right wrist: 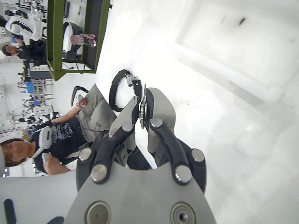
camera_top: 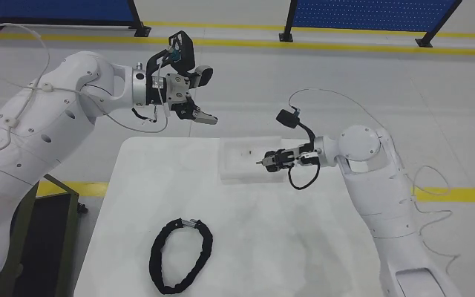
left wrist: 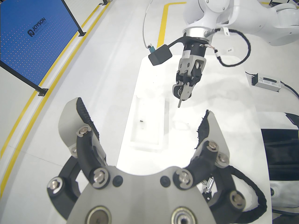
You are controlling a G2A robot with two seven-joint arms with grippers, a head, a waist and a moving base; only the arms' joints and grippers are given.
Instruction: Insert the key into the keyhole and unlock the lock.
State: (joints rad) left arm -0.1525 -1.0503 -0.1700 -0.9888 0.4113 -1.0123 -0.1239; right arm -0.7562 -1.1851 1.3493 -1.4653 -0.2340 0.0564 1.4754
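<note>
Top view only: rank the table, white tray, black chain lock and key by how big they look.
1. table
2-3. black chain lock and white tray: their footprints look similar and the lock lies nearer the camera, so they are left unranked
4. key, pinched in the right gripper

Spread left pincer (left wrist: 143, 108), clamped right pincer (right wrist: 142, 99)

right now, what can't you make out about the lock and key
The keyhole: too small on the lock in the top view; the right gripper overlaps the lock in its wrist view.
The key teeth: edge-on in the right wrist view.
The speck in the tray: too small.
</note>
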